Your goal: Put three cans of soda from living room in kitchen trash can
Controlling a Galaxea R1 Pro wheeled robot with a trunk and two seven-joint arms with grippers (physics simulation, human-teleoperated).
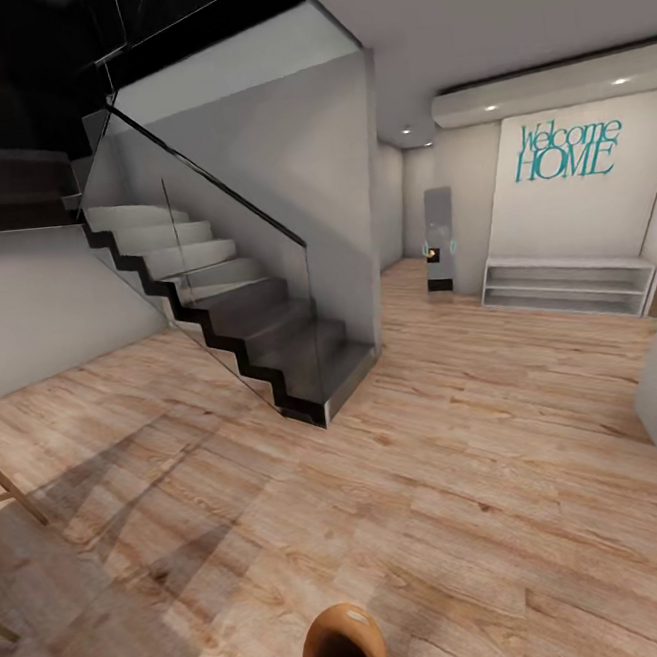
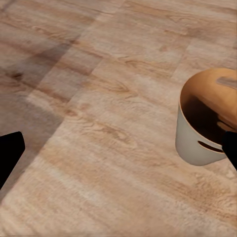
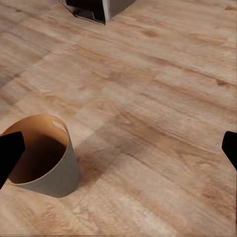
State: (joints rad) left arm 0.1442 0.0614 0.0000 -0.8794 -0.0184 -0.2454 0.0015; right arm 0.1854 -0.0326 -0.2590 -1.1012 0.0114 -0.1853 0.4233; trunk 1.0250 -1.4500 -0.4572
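While the hallway is crossed, the tash can (image 1: 344, 648) is seen low in front of the robot.
It stands upright on the wood floor (image 1: 463, 476), well short of the staircase (image 1: 236, 307). Both sets of black fingertips (image 2: 10, 153) (image 3: 10, 150) are spread wide, nothing gripped.

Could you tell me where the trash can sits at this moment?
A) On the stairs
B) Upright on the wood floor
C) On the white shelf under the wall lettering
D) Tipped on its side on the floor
B: the trash can stands upright with its open mouth facing up, resting directly on the wood floor, as both wrist views show.
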